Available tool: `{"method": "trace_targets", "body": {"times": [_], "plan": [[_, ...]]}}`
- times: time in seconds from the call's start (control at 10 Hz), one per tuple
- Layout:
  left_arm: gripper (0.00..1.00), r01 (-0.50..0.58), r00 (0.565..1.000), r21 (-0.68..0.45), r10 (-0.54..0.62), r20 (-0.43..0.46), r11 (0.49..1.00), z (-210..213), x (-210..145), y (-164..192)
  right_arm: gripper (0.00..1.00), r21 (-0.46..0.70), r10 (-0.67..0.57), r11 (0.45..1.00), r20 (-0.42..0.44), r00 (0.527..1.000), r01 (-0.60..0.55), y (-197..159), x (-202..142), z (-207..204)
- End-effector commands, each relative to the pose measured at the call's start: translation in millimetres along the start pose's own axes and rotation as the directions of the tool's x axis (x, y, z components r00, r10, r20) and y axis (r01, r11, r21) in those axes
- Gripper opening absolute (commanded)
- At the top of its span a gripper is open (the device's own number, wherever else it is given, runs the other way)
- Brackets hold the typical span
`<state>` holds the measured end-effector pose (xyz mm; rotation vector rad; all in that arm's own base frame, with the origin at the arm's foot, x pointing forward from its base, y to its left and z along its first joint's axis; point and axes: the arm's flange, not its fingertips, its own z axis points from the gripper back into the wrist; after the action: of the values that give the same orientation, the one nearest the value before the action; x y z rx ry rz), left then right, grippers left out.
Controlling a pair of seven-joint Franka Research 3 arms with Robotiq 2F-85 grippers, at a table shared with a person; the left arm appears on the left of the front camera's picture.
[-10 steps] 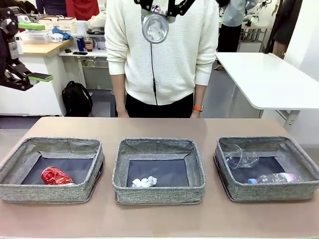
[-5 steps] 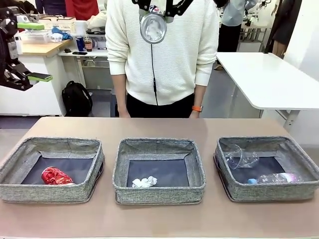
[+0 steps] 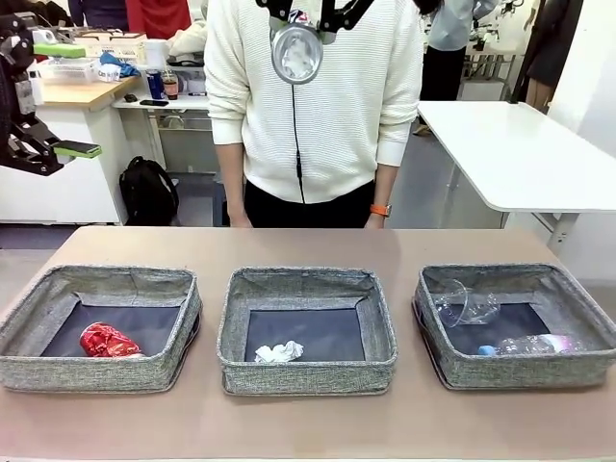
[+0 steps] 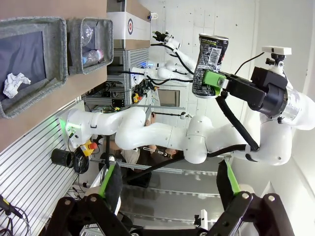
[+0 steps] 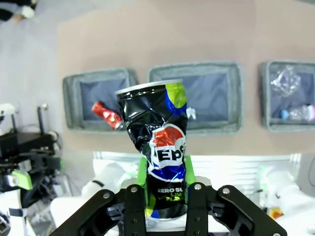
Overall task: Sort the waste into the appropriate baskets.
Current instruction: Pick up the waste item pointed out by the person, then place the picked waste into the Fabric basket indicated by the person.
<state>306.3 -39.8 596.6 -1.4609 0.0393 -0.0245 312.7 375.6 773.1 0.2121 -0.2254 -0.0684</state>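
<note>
High over the table, my right gripper (image 5: pixel 166 196) is shut on a dented dark blue-black can (image 5: pixel 158 142). From the front, that can's silvery end (image 3: pixel 295 53) shows at the top centre. My left gripper (image 3: pixel 65 99) hangs open and empty at the far left, off the table, its green pads (image 4: pixel 107 179) spread wide. Three grey woven baskets stand in a row. A crushed red can (image 3: pixel 108 340) lies in the left basket (image 3: pixel 96 375). The middle basket (image 3: pixel 308 377) contains a white paper ball (image 3: pixel 279 352). A clear cup (image 3: pixel 465 304) and a bottle (image 3: pixel 527 345) rest in the right basket (image 3: pixel 525 371).
A person in a white sweater (image 3: pixel 318 115) stands at the table's far edge, arms down. Bare brown tabletop (image 3: pixel 308 245) runs behind and in front of the baskets. A white table (image 3: pixel 520 154) stands at the back right, with shelves and a black bag (image 3: pixel 149 191) at the back left.
The can held at the top centre has not moved. Nothing in the baskets has moved, and the left gripper stays where it was.
</note>
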Motion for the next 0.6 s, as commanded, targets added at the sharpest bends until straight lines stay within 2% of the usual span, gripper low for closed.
{"method": "trace_targets", "body": {"times": [0.0,0.5], "plan": [[1.00,-0.009,1.000,-0.022,0.009,-0.003,1.000,0.4,-1.0,-5.2,0.31,-0.007,0.000,1.000,0.007,1.000,0.000,-0.7,-1.6,0.9],[1.00,-0.009,1.000,-0.022,0.009,-0.003,1.000,0.4,-1.0,-5.2,0.31,-0.007,0.000,1.000,0.007,1.000,0.000,-0.7,-1.6,0.9]]}}
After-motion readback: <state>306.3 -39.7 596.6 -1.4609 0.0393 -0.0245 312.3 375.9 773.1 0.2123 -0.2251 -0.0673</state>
